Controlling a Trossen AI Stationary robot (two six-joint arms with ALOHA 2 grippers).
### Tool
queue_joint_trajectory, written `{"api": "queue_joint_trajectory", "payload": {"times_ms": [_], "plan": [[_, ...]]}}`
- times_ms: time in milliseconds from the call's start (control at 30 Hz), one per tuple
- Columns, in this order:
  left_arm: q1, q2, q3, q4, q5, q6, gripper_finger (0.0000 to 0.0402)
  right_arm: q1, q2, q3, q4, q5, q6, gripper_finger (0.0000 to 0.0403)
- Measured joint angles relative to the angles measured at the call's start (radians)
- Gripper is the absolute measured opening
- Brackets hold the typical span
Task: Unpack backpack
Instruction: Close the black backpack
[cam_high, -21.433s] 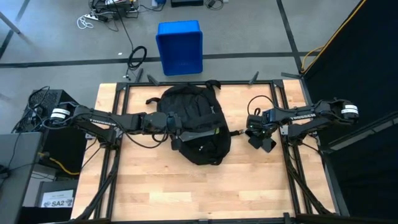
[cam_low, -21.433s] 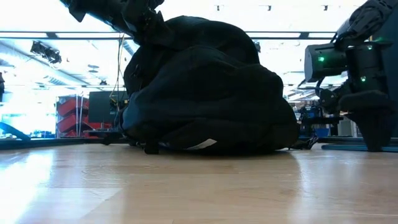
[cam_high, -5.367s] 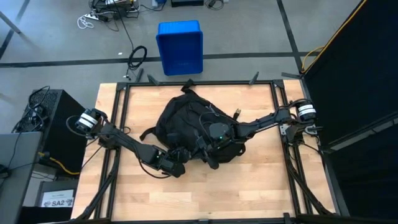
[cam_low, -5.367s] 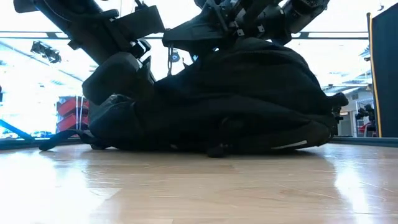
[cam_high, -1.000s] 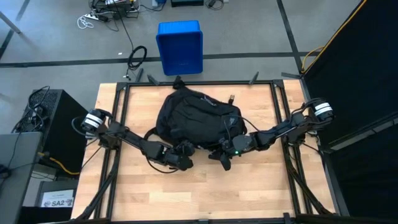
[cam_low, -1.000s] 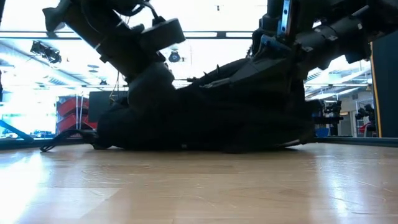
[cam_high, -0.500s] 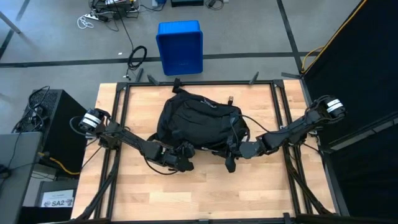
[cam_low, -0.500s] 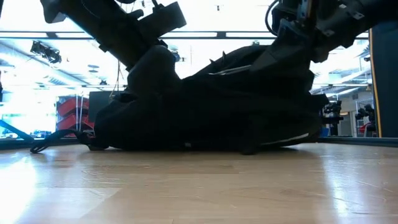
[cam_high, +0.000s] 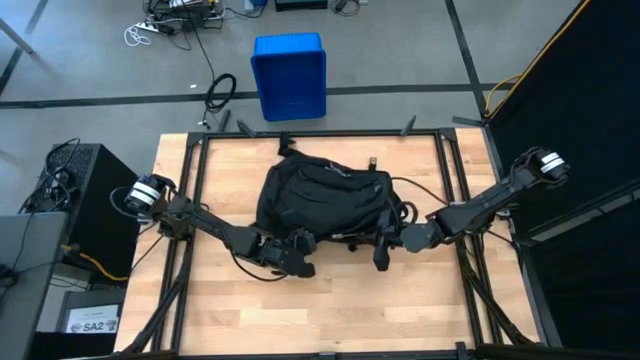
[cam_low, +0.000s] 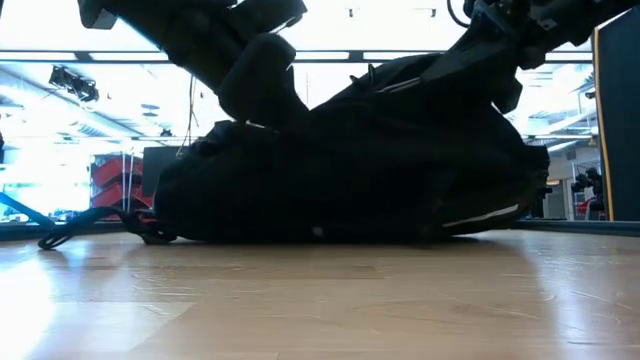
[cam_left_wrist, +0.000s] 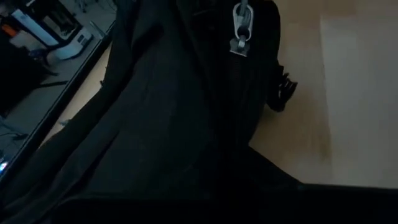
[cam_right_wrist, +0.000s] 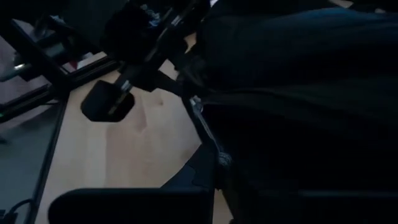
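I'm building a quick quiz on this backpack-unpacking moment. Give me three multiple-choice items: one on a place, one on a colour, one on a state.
1. Where does the blue bin stand?
A. On the table beside the backpack
B. On the floor beyond the table's far edge
C. Inside the backpack

2. What colour is the backpack?
A. Black
B. Red
C. Green

3. How does the backpack lie?
A. Hanging in the air, clear of the table
B. Lying on the wooden table with both arms at it
C. Standing upright on the floor

Key: 1 B, the high view shows the bin on the grey floor past the table frame. 2 A, its fabric is black in every view. 3 B, the low view shows it resting on the wood, the left gripper and right gripper at its near edge.
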Motion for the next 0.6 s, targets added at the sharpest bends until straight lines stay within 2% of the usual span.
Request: {"api": "queue_joint_trajectory", "payload": {"times_ms": [167, 233, 367, 467, 600], "plan": [[-0.006, 0.0, 0.001, 0.012, 0.006, -0.024, 0.0, 0.01, -0.041, 0.0, -0.038, 0.04, -0.015, 0.0], [-0.007, 0.001, 0.001, 0.008, 0.01, -0.017, 0.0, 0.004, -0.04, 0.0, -0.02, 0.023, -0.023, 0.0], [-0.007, 0.007, -0.017, 0.095, 0.034, 0.117, 0.0011, -0.01, 0.02, 0.0, 0.069, -0.017, -0.047, 0.0], [-0.01, 0.004, -0.014, 0.129, 0.043, 0.22, 0.004, -0.011, 0.052, 0.0, 0.072, -0.026, -0.04, 0.0], [-0.013, -0.001, 0.031, 0.083, 0.022, 0.227, 0.0099, -0.014, 0.064, 0.0, 0.085, -0.035, -0.034, 0.0]]}}
